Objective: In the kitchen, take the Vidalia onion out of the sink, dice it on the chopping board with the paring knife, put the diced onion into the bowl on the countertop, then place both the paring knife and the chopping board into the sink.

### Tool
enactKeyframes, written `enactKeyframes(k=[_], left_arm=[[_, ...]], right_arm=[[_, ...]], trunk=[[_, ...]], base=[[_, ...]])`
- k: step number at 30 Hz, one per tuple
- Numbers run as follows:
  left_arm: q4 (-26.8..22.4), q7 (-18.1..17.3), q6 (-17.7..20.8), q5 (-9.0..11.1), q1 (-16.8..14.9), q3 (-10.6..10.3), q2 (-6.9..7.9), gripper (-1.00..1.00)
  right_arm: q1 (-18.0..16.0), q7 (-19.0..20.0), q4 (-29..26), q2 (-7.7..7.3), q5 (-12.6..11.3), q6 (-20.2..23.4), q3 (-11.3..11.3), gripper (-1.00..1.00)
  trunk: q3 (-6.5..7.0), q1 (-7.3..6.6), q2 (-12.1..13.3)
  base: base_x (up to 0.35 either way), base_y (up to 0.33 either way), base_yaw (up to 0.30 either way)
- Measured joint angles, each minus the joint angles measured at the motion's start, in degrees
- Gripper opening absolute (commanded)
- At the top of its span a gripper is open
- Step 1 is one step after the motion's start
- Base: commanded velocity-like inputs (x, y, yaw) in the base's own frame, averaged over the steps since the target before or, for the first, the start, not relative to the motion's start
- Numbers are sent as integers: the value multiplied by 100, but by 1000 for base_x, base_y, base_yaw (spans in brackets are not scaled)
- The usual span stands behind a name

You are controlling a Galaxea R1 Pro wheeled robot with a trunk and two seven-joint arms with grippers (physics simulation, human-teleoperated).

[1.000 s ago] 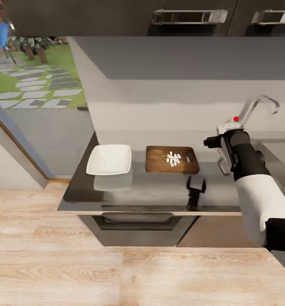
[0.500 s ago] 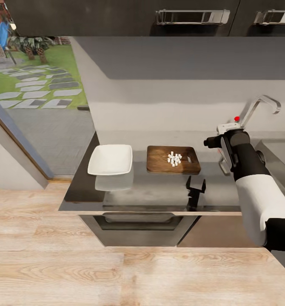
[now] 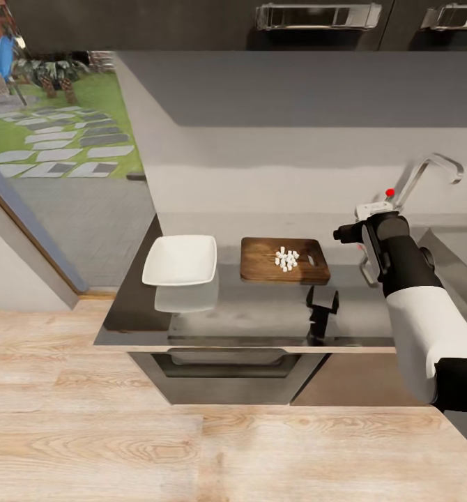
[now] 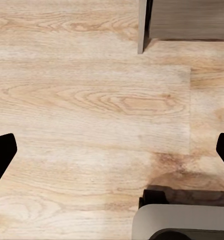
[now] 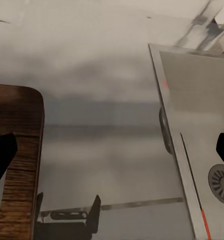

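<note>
The brown chopping board [image 3: 284,260] lies on the grey countertop [image 3: 261,314], with a small heap of white diced onion [image 3: 285,259] on it. The white square bowl [image 3: 180,259] stands empty to the board's left. My right arm [image 3: 401,272] reaches over the countertop between the board [image 5: 11,150] and the sink [image 5: 202,100]. The right gripper [image 5: 112,150] is open and holds nothing. A thin red-orange streak [image 5: 205,222] runs along the sink's wall; I cannot tell whether it is the paring knife. My left gripper [image 4: 112,150] hangs open over the wooden floor.
A chrome tap [image 3: 429,174] with a red knob [image 3: 389,192] rises behind the sink [image 3: 456,254]. Dark wall cabinets [image 3: 317,21] hang above. An oven front [image 3: 226,369] sits below the countertop's edge. A glass door at the left shows a garden [image 3: 59,132].
The whole picture has shifted slightly, so the camera moved. The right arm, board, diced onion and bowl keep their places relative to each other.
</note>
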Motion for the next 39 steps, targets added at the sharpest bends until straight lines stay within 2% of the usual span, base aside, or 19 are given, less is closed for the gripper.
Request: enactKeyframes(k=[11, 14, 18, 27, 39], left_arm=[[0, 0, 0, 0, 0, -2, -5, 100], [0, 0, 0, 0, 0, -2, -6, 100], [0, 0, 0, 0, 0, -2, -6, 100], [0, 0, 0, 0, 0, 0, -6, 100], [0, 0, -1, 0, 0, -1, -6, 100]], right_arm=[[0, 30, 206, 89, -39, -1, 7, 100], [0, 31, 364, 162, -49, -9, 5, 100], [0, 21, 508, 225, -37, -276, -5, 100], [18, 33, 534, 196, -25, -854, -34, 100], [19, 2, 548, 192, -16, -934, -47, 100]], trunk=[[-198, 242, -442], [-252, 308, -562], [-324, 396, -723], [-485, 593, -1084], [-701, 857, -1566]], base=[[0, 0, 0], [0, 0, 0], [0, 0, 0], [0, 0, 0], [0, 0, 0]])
